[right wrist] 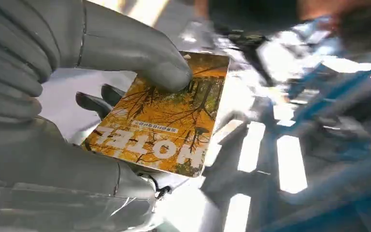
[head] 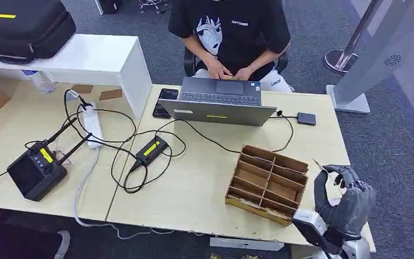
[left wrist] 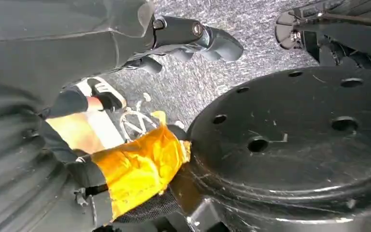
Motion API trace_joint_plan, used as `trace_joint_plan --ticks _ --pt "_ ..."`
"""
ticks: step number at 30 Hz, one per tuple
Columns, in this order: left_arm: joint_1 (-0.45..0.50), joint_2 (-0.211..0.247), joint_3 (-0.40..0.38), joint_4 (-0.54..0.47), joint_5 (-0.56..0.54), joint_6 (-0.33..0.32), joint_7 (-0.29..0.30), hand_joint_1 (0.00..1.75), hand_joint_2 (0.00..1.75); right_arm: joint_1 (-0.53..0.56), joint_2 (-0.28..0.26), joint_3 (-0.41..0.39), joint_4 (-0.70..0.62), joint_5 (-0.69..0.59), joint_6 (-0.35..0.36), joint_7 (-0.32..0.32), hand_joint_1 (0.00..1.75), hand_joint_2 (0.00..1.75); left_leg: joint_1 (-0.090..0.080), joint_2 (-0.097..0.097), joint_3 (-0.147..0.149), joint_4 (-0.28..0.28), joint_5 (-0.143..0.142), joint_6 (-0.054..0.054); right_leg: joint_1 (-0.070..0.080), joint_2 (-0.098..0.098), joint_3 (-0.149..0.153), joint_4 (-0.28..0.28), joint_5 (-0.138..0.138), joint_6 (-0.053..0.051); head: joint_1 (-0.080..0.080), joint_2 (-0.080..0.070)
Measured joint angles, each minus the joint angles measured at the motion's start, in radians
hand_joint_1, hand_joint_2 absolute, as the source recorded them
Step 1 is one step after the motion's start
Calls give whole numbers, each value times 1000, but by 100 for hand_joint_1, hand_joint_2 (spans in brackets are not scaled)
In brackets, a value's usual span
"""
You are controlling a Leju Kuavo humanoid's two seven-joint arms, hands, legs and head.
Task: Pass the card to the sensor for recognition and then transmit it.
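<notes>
My right hand hangs over the table's front right corner, just right of the cardboard divider box. It pinches a card between thumb and fingers; the card is printed with orange autumn trees and the word HOTEL. From the head view the card shows as a thin pale edge above the fingers. The sensor, a small black box wired to the laptop, lies on the table's far right, well ahead of the hand. My left hand hangs low over grey carpet, its dark fingers loosely spread and holding nothing.
A person sits behind the open laptop, hands off its keyboard. A phone, a power strip, tangled cables, a black adapter and a black antenna device lie to the left. A white shelf carries a black case.
</notes>
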Motion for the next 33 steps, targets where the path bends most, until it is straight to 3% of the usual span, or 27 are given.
trace_joint_plan --ticks 2,4,9,15,20,25,29,33 --pt "7 -10 -1 0 24 9 -1 0 175 19 -38 -21 41 -61 10 124 175 175 0 -1 0 0 -1 1 0 -1 0 0 0 0 0 0" --pt "13 -14 -3 0 45 13 -1 0 175 22 -79 -54 110 -74 42 194 175 175 0 0 -1 0 -1 1 0 0 1 0 0 0 0 0" --pt "15 -16 -18 0 72 13 2 0 175 8 -150 -107 286 -41 100 264 175 175 -1 0 0 0 -1 1 -1 0 2 0 0 0 0 0" --pt "14 -14 -40 0 80 10 11 0 175 -54 -187 -103 428 31 148 342 175 175 0 1 2 0 -1 1 0 1 3 0 0 0 0 0" --pt "13 -11 -55 0 88 8 12 0 175 -100 -205 -86 494 36 147 353 175 175 0 1 5 0 -1 2 0 1 4 0 0 0 0 0" --pt "14 -12 -64 0 111 8 12 0 175 -101 -207 -73 500 -14 84 301 175 175 0 1 5 0 -1 2 0 1 5 0 0 0 0 0" --pt "16 -13 -77 0 134 10 11 0 175 -60 -204 -66 437 -54 40 259 175 175 -1 0 4 0 -1 2 -1 -1 7 0 0 1 0 0" --pt "18 -18 -88 0 159 14 9 0 175 -8 -185 -51 287 -69 4 200 175 175 -1 0 5 0 -1 2 -1 0 6 0 0 0 0 0"
